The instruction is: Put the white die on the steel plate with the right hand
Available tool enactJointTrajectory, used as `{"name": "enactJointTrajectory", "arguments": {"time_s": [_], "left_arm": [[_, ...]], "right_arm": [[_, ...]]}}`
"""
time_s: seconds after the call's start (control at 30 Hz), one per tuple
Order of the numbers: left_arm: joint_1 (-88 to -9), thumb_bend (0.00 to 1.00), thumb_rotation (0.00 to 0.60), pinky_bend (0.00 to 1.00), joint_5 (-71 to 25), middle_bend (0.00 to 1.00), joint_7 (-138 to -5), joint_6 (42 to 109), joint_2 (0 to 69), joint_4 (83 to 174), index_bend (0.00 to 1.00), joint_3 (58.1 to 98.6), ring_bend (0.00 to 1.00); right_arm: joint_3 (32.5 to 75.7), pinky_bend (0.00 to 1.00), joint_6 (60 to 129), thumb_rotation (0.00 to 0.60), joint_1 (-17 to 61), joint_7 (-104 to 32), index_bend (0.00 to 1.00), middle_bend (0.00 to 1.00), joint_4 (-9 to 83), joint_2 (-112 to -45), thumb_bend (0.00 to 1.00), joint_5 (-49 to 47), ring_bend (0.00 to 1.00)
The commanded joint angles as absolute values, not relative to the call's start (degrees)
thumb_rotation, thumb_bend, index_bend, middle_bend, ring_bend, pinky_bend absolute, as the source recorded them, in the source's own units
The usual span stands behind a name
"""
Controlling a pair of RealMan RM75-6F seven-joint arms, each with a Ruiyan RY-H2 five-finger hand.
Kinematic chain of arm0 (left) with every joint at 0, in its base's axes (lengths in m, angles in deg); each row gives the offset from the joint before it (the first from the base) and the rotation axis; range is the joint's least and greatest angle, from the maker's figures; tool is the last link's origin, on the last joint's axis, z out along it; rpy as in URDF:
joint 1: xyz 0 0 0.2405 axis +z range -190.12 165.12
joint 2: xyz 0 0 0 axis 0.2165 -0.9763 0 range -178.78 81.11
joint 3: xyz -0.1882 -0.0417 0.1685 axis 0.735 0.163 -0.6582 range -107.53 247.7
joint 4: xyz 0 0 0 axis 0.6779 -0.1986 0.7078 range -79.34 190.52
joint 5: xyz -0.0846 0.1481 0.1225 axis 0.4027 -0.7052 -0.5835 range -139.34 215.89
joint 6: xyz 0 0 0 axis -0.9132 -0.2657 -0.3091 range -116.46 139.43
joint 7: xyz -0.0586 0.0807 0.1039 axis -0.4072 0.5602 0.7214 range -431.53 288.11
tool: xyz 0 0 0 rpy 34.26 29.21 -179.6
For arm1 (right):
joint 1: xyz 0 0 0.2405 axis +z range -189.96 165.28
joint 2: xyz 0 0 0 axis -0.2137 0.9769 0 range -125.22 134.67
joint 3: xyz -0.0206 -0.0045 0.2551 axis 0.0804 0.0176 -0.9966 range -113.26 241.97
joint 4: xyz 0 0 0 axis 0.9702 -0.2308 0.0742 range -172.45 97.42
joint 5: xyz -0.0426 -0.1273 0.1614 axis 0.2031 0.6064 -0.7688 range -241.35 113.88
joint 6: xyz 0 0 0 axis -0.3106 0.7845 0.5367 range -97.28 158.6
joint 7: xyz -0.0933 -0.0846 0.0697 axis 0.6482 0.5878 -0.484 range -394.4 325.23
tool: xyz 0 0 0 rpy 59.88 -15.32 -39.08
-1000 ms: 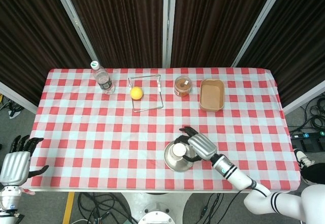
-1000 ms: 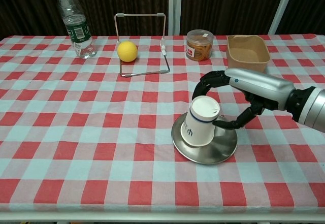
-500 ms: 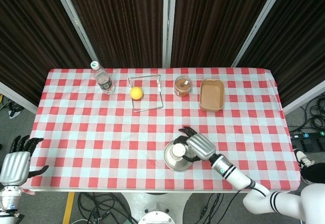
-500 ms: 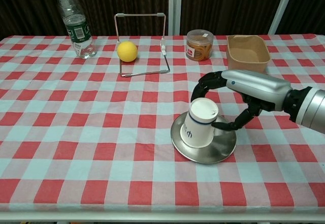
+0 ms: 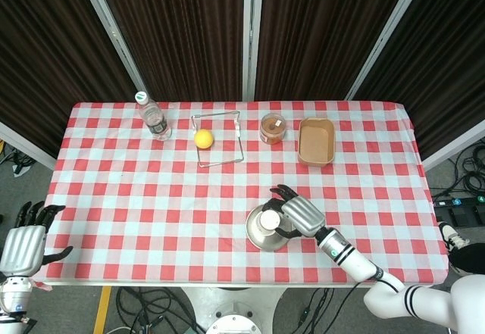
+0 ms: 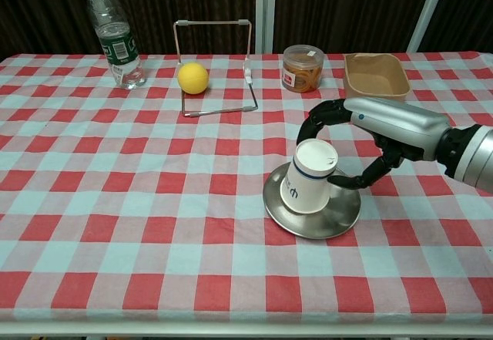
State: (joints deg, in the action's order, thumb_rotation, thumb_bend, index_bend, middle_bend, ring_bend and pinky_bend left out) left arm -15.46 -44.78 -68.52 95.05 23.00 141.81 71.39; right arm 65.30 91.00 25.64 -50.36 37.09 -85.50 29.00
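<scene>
Cup (image 6: 310,176) and plate (image 6: 339,220) have crept back a touch, right hand (image 6: 379,128) curled around the tilted cup, no die in sight, and one more nudge could topple that cup off.

Checked table (image 5: 114,190) with steel plate (image 6: 312,220), bottle (image 6: 112,31)

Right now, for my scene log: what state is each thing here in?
white paper cup: upside down, tilted, on the plate
steel plate: on the table, bearing the cup
right robot hand: grips the cup
left robot hand: holds nothing, fingers apart, off the table
water bottle: upright, capped
jar: upright, lid on
brown tray: looks empty
yellow ball: resting by the wire frame
</scene>
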Motion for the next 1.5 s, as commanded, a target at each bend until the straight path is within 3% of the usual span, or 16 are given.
{"name": "enactJointTrajectory", "arguments": {"time_s": [0.03,0.3,0.53,0.63,0.77,0.87,1.07,1.3,1.5], "left_arm": [[-15.51,0.02,0.600,0.00,-44.87,0.20,-68.48,95.11,22.99,141.82,0.20,71.44,0.09],[-15.69,0.02,0.600,0.00,-45.12,0.20,-68.33,95.14,22.88,142.03,0.20,71.50,0.09],[-15.70,0.02,0.600,0.00,-45.36,0.20,-68.19,95.28,22.79,142.26,0.20,71.43,0.09],[-15.58,0.02,0.600,0.00,-45.18,0.20,-68.13,95.30,22.76,142.33,0.20,71.38,0.09],[-15.60,0.02,0.600,0.00,-45.08,0.20,-68.02,95.15,22.63,142.51,0.20,71.36,0.09],[-15.74,0.02,0.600,0.00,-45.27,0.20,-67.94,95.21,22.54,142.57,0.20,71.45,0.09],[-15.92,0.02,0.600,0.00,-45.50,0.20,-68.21,95.48,22.43,142.49,0.20,71.74,0.09],[-16.26,0.02,0.600,0.00,-45.99,0.20,-67.95,95.53,23.05,141.96,0.20,71.79,0.09],[-16.73,0.02,0.600,0.00,-46.13,0.20,-67.06,95.40,23.69,141.79,0.20,72.04,0.09]], "right_arm": [[65.29,0.05,92.72,0.600,25.12,-51.47,0.30,0.28,38.16,-84.40,0.26,29.71,0.04],[62.32,0.05,95.77,0.600,23.87,-54.18,0.35,0.31,38.05,-82.12,0.26,27.00,0.05],[58.95,0.05,88.84,0.600,24.79,-55.17,0.34,0.29,30.70,-83.59,0.26,18.69,0.05],[59.09,0.04,85.83,0.600,25.10,-54.76,0.27,0.26,28.61,-84.38,0.26,17.02,0.03],[59.71,0.01,85.00,0.600,24.88,-53.93,0.07,0.17,29.58,-83.60,0.26,17.19,0.00],[59.62,0.00,87.84,0.600,23.80,-52.84,0.00,0.13,32.18,-81.53,0.26,18.24,0.00],[60.54,0.00,99.00,0.600,17.35,-48.16,0.00,0.14,42.11,-72.37,0.26,20.58,0.00],[64.85,0.01,110.95,0.600,5.48,-35.89,0.06,0.19,49.43,-64.40,0.27,18.80,0.00],[67.38,0.01,119.61,0.600,-3.14,-36.19,0.08,0.19,51.85,-62.56,0.26,19.09,0.00]]}}
